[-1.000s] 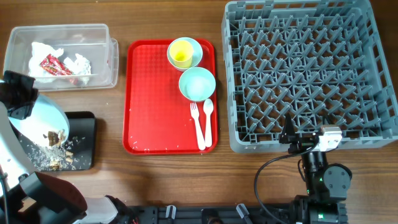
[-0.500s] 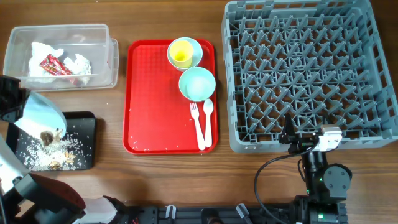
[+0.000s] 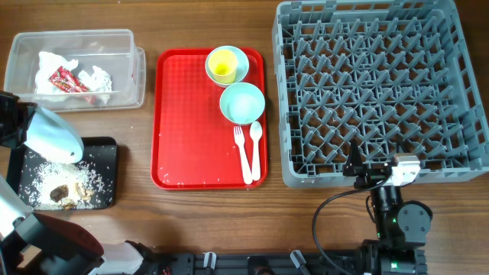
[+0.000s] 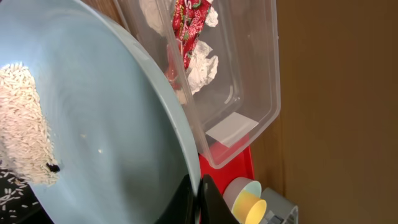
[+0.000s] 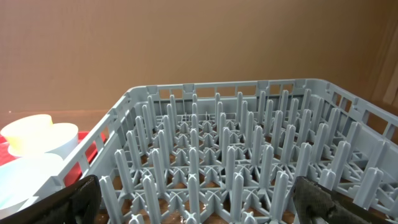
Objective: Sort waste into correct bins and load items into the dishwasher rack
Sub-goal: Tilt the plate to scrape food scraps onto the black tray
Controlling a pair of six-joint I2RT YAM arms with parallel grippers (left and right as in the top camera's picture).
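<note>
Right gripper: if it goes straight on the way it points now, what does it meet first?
Probably the dishwasher rack: its near pegs fill the right wrist view between the open fingers of the right gripper. Whether the rim or the pegs come first is unclear.

The left gripper (image 4: 198, 194) is tilted, its jaws pinched on the rim of the plate (image 4: 93, 124) between them. The right gripper (image 5: 200, 200) sits level, jaws spread wide.

Bright, even light is falling from above. Only faint shadows are showing around the red tray (image 3: 187, 114). Left of it, the clear tub (image 3: 122, 52) is shining a little.
</note>
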